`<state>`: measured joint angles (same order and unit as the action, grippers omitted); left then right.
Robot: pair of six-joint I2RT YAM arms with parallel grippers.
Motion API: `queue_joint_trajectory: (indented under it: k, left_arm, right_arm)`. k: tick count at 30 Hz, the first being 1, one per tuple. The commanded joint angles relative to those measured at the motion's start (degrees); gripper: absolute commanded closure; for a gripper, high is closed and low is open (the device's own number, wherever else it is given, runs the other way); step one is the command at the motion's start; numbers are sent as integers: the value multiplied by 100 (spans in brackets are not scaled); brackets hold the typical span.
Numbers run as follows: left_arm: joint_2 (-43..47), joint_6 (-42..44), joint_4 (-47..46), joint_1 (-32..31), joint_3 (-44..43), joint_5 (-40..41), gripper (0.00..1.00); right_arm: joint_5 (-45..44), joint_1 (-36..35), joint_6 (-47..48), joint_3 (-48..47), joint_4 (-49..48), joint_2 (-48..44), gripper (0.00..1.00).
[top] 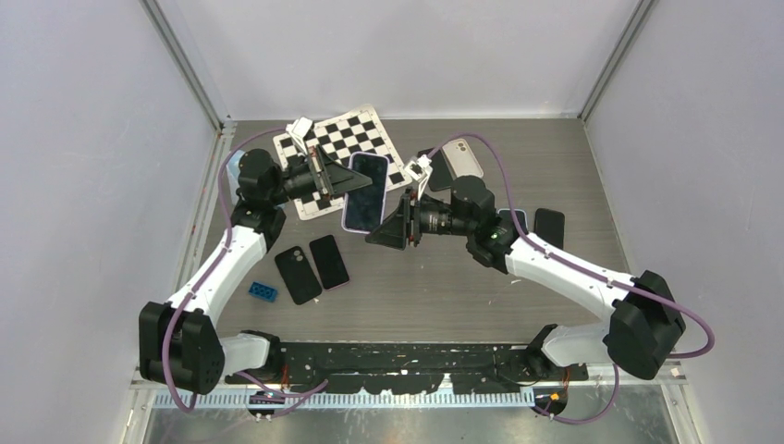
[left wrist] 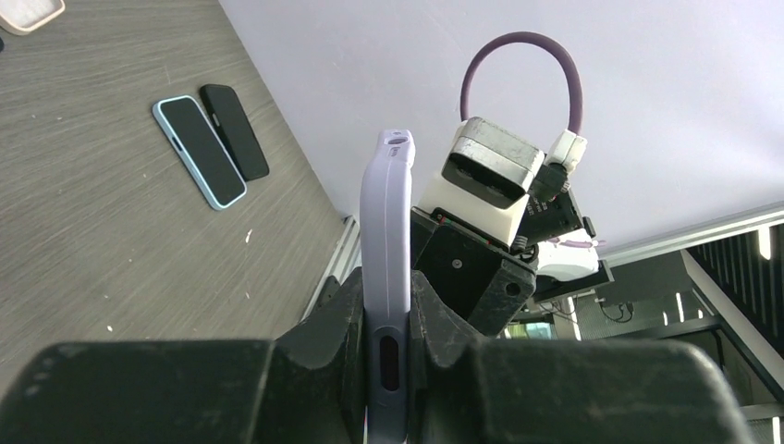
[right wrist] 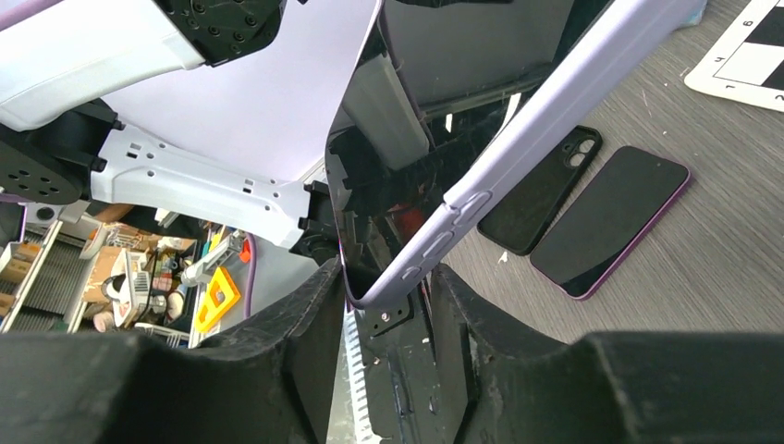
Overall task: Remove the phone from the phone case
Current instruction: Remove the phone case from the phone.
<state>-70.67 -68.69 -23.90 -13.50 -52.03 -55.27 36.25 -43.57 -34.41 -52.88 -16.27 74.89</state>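
Observation:
The phone (top: 365, 185), dark screen up, sits in a lavender phone case (left wrist: 386, 231) and hangs above the table. My left gripper (top: 340, 182) is shut on its upper-left long edge. In the left wrist view the case stands edge-on, pinched between both fingers of that gripper (left wrist: 386, 314). My right gripper (top: 381, 231) is at the phone's lower corner. In the right wrist view its jaws stand apart, and the rounded corner of the case (right wrist: 555, 102) pokes in between the fingertips (right wrist: 384, 287), close to the left finger. The glossy screen (right wrist: 416, 139) faces left there.
A checkerboard sheet (top: 347, 153) lies under the left arm. On the table lie a black case (top: 298, 275), a purple-rimmed phone (top: 329, 261) and a blue brick (top: 263, 291). More phones lie at the back (top: 462, 155) and right (top: 549, 225). White walls enclose the table.

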Motion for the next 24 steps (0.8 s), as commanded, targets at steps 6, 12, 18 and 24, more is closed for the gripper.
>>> queue_joint_trajectory:
  k: [6, 12, 18, 24]
  left_arm:
    - [159, -149, -454, -92, -80, -291, 100]
    - [228, -153, -859, -92, 20, -397, 100]
    - [120, -484, -987, -92, 35, -390, 100]
    - [75, -651, -1108, -93, 26, -428, 100]
  right_arm:
    - [-322, 46, -635, 111, -959, -285, 46]
    - [-36, 51, -1066, -62, -967, -183, 58]
    - [492, 51, -1057, -68, -1190, -76, 73]
    - [1121, 51, -625, -116, -1093, -84, 67]
